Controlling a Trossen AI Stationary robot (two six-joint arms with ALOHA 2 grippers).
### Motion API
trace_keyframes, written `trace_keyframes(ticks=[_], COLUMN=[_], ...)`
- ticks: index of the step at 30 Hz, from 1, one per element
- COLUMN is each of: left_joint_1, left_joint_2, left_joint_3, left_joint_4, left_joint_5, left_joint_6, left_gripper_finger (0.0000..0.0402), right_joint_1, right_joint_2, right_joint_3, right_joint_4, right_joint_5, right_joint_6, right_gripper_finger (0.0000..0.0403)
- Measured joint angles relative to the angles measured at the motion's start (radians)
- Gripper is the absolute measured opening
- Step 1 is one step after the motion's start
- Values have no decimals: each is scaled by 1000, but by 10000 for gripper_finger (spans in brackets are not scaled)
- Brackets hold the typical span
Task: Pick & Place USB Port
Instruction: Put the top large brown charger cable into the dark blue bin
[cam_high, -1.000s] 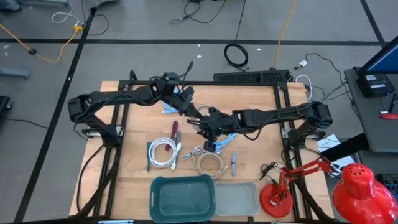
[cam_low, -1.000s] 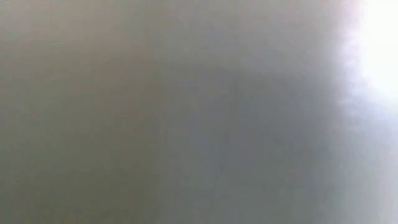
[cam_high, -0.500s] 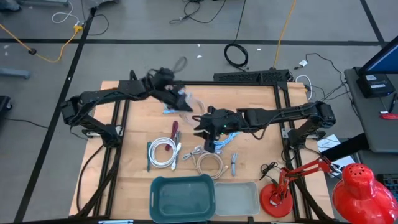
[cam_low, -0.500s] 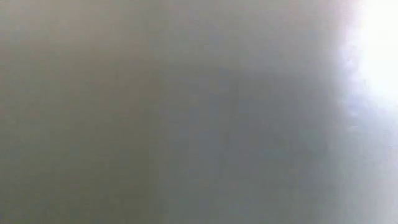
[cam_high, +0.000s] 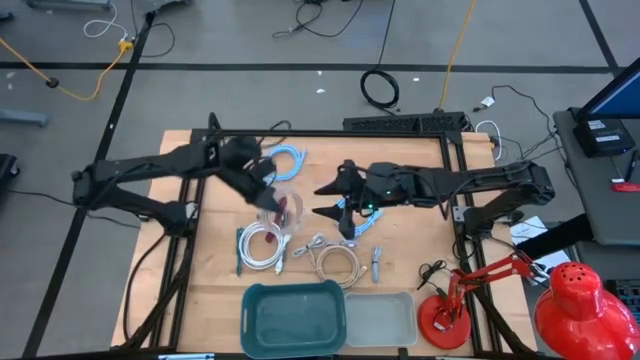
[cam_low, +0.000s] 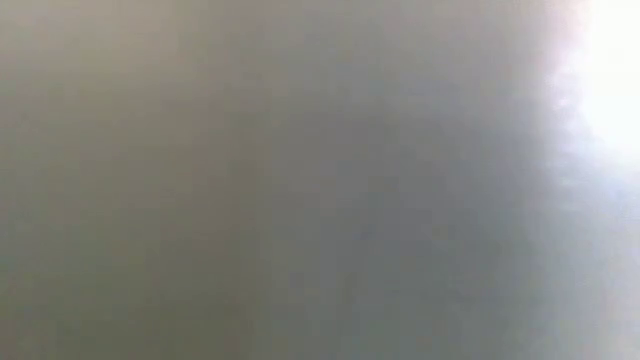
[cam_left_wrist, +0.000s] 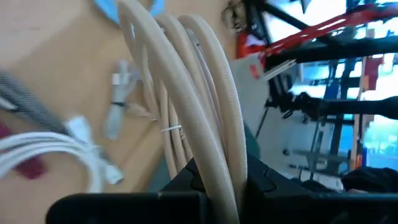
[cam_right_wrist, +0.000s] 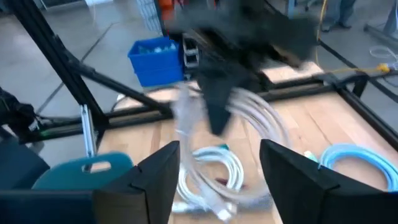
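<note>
My left gripper (cam_high: 264, 192) is shut on a coiled beige cable (cam_high: 281, 204), over the table's middle left and above a white cable coil (cam_high: 262, 245). In the left wrist view the coil's loops (cam_left_wrist: 186, 87) run up out of the fingers. My right gripper (cam_high: 328, 200) stands open to the right of that coil with nothing between its fingers (cam_right_wrist: 163, 177). In the right wrist view the left gripper and the beige coil (cam_right_wrist: 252, 118) show ahead, blurred. The low view shows only grey blur. My left gripper pinches several loops of the beige coil together (cam_left_wrist: 219, 163) between its two fingers. The coil is lifted clear of the table and its loops stand out beyond the fingers, in front of the cables on the table.
On the wood lie a blue cable (cam_high: 288, 158) at the far side, a light blue one (cam_high: 368, 216) under the right arm, another beige coil (cam_high: 338, 262) and a grey plug (cam_high: 376, 263). A green bin (cam_high: 293, 318) and a clear bin (cam_high: 380, 318) stand at the near edge, a red lamp (cam_high: 450, 310) at the right.
My right gripper has opened wide and let go of the beige coil. My left gripper has carried the coil from the table's middle toward the left and near edges, clear of the table; the blue cable behind it now lies uncovered.
</note>
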Motion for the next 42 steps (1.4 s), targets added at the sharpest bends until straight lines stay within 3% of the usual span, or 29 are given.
trace_keyframes(ticks=[3, 6, 11, 17, 22, 27, 35, 42], left_joint_1=[-164, -344, -604, -801, -868, -922, -943, -901], left_joint_2=[-24, -23, 67, 284, 423, 489, 512, 509], left_joint_3=[1, 1, -71, -176, -174, -146, -88, -84], left_joint_4=[76, 206, 469, 742, 919, 959, 809, 807], left_joint_5=[-173, -411, -796, -1005, -1072, -1068, -1001, -929], left_joint_6=[-158, -312, -579, -821, -899, -944, -1005, -973], left_gripper_finger=[28, 28, 27, 27, 27, 27, 32, 146], right_joint_1=[5, 11, 10, 10, 11, 16, 16, 16], right_joint_2=[-30, -61, -106, -147, -159, -158, -159, -159], right_joint_3=[0, 0, -1, 0, -1, -1, -1, -1], right_joint_4=[-50, -128, -262, -379, -411, -423, -427, -450], right_joint_5=[-2, -2, 0, 54, 52, 49, 49, 51], right_joint_6=[-5, -14, -31, -83, -83, -87, -90, -90], right_gripper_finger=[222, 219, 216, 219, 216, 217, 214, 219])
